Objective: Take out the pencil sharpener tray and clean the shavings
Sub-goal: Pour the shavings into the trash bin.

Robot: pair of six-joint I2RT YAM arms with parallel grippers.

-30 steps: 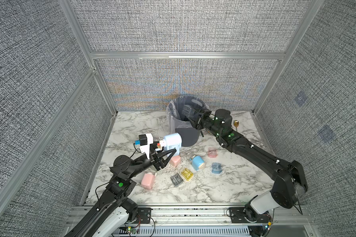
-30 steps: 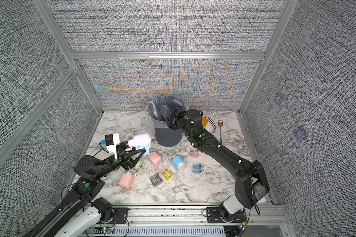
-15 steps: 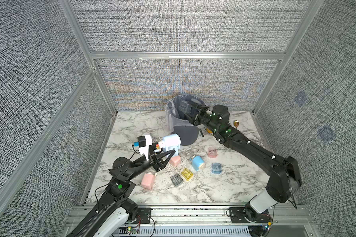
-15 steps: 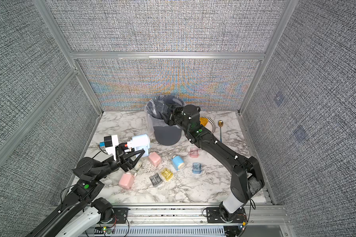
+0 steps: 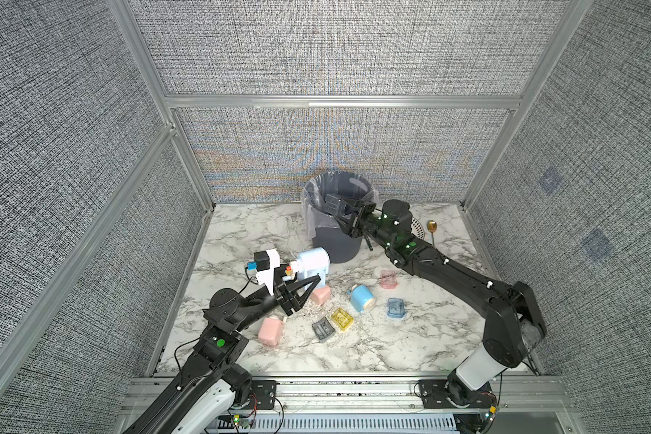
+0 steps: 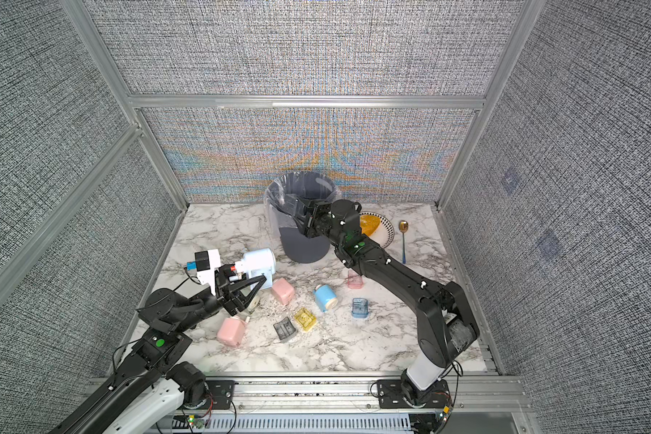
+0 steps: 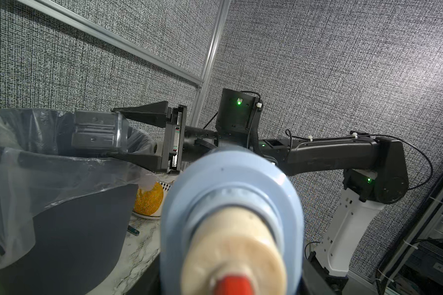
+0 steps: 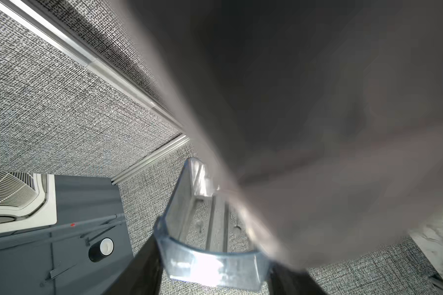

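Observation:
My right gripper (image 5: pixel 338 209) (image 6: pixel 297 210) is shut on a clear, faintly blue pencil sharpener tray (image 5: pixel 332 204) (image 8: pixel 210 255) and holds it over the mouth of the dark grey lined bin (image 5: pixel 335 244). The left wrist view shows that tray (image 7: pixel 97 132) between the black fingers, just above the bin's plastic liner (image 7: pixel 62 184). My left gripper (image 5: pixel 311 281) (image 6: pixel 258 282) is shut on a light blue pencil sharpener (image 5: pixel 314 262) (image 7: pixel 230 204), lifted off the marble beside the bin. Pale shavings (image 5: pixel 316 309) lie scattered on the table below it.
Two pink sharpeners (image 5: pixel 269 330) (image 5: pixel 320 295) and a blue one (image 5: pixel 361 298) lie mid-table, with loose pink (image 5: pixel 388 280), blue (image 5: pixel 395 309), yellow (image 5: pixel 342 319) and grey (image 5: pixel 323 329) trays. A plate (image 6: pixel 386 235) and a spoon (image 6: pixel 403 236) sit at the back right.
The right arm has carried the tray slightly leftward, still over the bin's opening, turning at the wrist. The left gripper with the blue sharpener has barely moved.

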